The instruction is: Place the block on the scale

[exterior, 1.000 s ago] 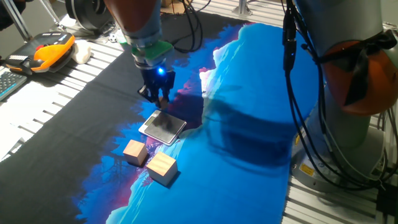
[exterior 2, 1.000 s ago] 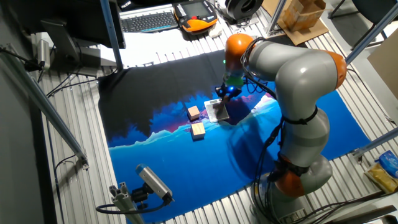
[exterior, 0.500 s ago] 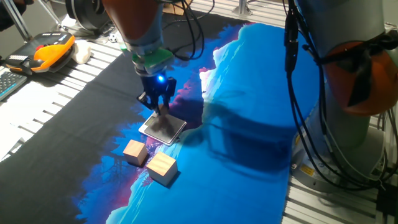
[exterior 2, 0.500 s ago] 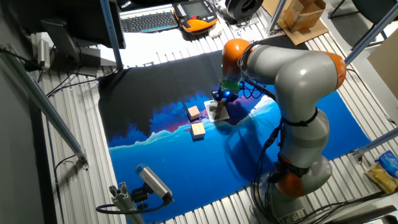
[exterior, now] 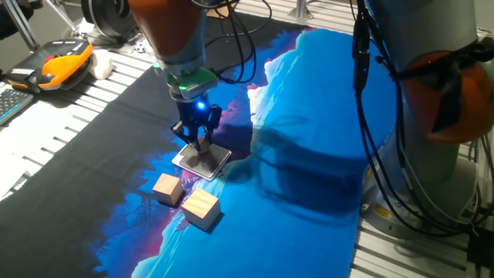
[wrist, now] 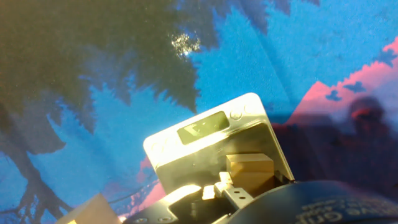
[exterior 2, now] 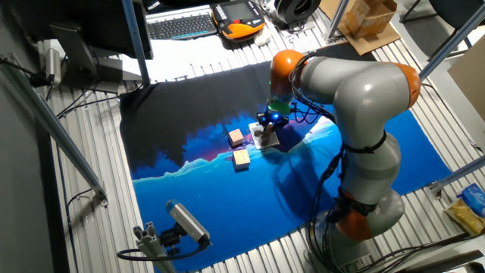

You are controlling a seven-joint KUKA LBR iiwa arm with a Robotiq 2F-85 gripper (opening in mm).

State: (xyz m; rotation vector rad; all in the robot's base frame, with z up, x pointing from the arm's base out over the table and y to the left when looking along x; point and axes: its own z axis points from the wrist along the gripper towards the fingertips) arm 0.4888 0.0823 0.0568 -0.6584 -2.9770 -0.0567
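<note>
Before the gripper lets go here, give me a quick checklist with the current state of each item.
1. Small block in the gripper: ok, it sits at the fingers in the hand view.
2. Block over the scale: ok, the plate lies right beneath it.
3. Block resting on the plate: cannot tell, contact is hidden.
4. Block well inside the plate's rim: cannot tell.
5. Two larger cubes off the scale: ok, both sit beside it on the cloth.
6. Scale display uncovered: ok.
</note>
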